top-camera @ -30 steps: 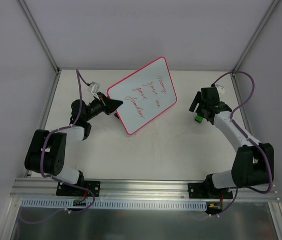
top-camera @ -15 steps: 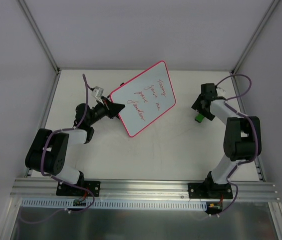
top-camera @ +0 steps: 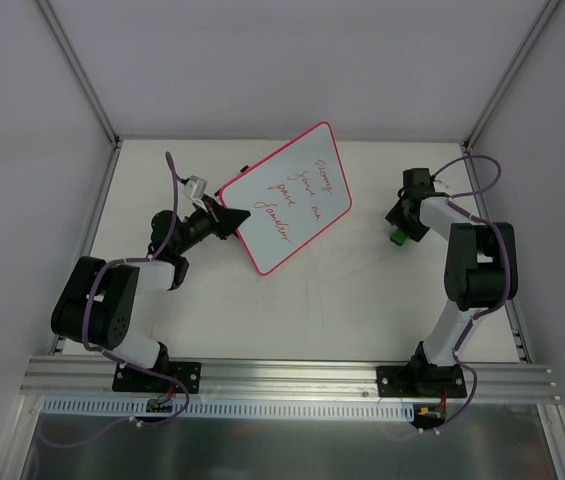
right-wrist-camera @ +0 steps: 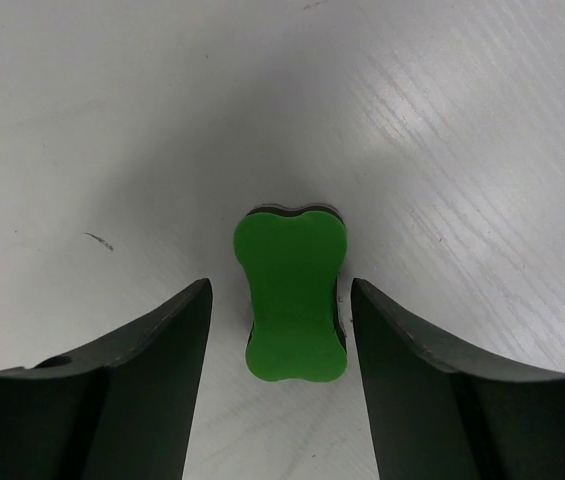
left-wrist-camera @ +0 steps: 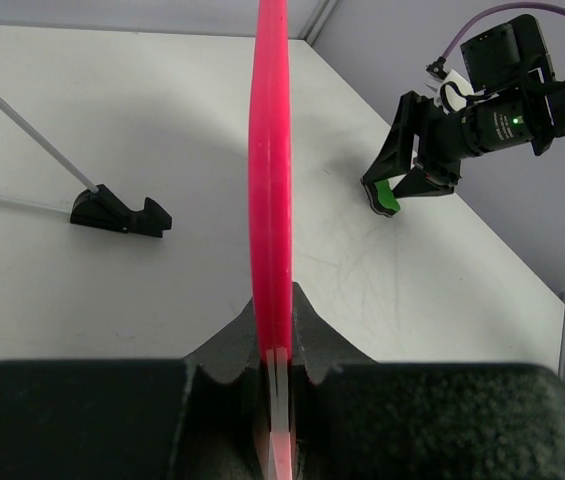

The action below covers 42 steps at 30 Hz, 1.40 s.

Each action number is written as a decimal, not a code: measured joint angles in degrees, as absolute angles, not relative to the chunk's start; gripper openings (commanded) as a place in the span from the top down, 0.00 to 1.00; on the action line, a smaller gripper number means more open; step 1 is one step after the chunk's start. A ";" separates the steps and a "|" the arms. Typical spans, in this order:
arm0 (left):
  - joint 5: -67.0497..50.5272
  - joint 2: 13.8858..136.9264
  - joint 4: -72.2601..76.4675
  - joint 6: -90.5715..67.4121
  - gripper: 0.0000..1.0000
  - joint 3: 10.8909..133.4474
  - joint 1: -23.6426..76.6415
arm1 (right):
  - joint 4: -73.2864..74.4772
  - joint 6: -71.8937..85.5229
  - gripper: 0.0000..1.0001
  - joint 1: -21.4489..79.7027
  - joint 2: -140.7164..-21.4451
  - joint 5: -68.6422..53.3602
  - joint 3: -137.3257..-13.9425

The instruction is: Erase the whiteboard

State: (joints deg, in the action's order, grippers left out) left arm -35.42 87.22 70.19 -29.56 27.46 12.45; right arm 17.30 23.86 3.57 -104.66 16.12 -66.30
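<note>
- Left tool (left-wrist-camera: 272, 345): closed on the pink-red rim of the whiteboard (left-wrist-camera: 270, 150). The rim is pinched between both fingers, with no gap visible.
- Whiteboard: it extends straight ahead of the left tool, edge-on in that wrist view. In the overhead view (top-camera: 287, 195) it is tilted, with red handwriting on the face turned upward.
- Behind the whiteboard, lying on the surface (left-wrist-camera: 162, 120): a small black bracket (left-wrist-camera: 122, 212) with a thin clear rod.
- Right tool (right-wrist-camera: 280, 285): jaws apart and lowered over the surface, gripping nothing.
- Green eraser (right-wrist-camera: 292, 310): flat on the surface between the right tool's fingers, with a narrow gap on either side. It sits slightly nearer the right-hand finger (right-wrist-camera: 412, 380).
- The right tool is well apart from the whiteboard, off to the right of the left tool.
</note>
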 measured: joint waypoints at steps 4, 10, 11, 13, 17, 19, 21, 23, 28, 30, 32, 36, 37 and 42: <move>-35.42 87.22 70.26 -29.56 1.00 27.44 12.45 | 17.21 24.01 0.46 3.57 -104.66 16.01 -66.30; -35.44 87.20 70.26 -29.47 1.00 27.44 12.45 | 17.21 24.01 0.55 3.57 -104.66 15.84 -66.30; -35.44 87.20 70.28 -29.43 1.00 27.44 12.45 | 17.21 24.01 0.57 3.57 -104.66 15.77 -66.30; -35.44 87.20 70.28 -29.39 1.00 27.44 12.53 | 17.19 23.97 0.63 3.57 -104.66 15.75 -66.30; -35.51 87.07 70.35 -29.04 1.00 27.49 12.78 | 17.15 23.68 0.77 3.57 -104.66 15.57 -66.30; -35.53 87.02 70.32 -28.95 1.00 27.49 12.80 | 17.12 23.40 0.90 3.57 -104.66 15.38 -66.30; -35.53 86.98 70.30 -28.91 1.00 27.49 12.80 | 17.10 22.94 0.98 3.60 -104.62 14.92 -66.30; -35.57 86.98 70.30 -28.88 1.00 27.49 12.80 | 17.10 22.24 1.00 3.81 -104.53 14.22 -66.28; -35.75 86.98 70.32 -28.82 1.00 27.51 12.80 | 17.23 20.88 1.00 5.74 -102.74 13.19 -66.15; -35.79 86.96 70.32 -28.73 1.00 27.51 12.80 | 17.12 20.64 1.00 7.68 -100.77 12.71 -66.19; -35.86 86.87 70.28 -28.53 1.00 27.51 12.80 | 16.49 20.60 1.00 10.00 -98.83 12.19 -66.65; -36.23 86.54 70.15 -27.92 1.00 27.51 12.82 | 12.47 21.21 1.00 15.18 -96.47 9.74 -70.37; -36.42 86.48 70.15 -27.75 1.00 27.51 12.82 | 9.72 21.63 1.00 16.53 -96.33 8.95 -71.68; -37.26 86.41 70.04 -27.31 1.00 27.73 12.82 | -0.01 24.25 1.00 20.75 -96.57 5.02 -75.70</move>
State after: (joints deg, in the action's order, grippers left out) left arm -37.26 86.41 70.04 -27.31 27.73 12.82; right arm -0.01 24.25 20.75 -96.57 5.02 -75.70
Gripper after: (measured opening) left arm 0.046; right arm 0.342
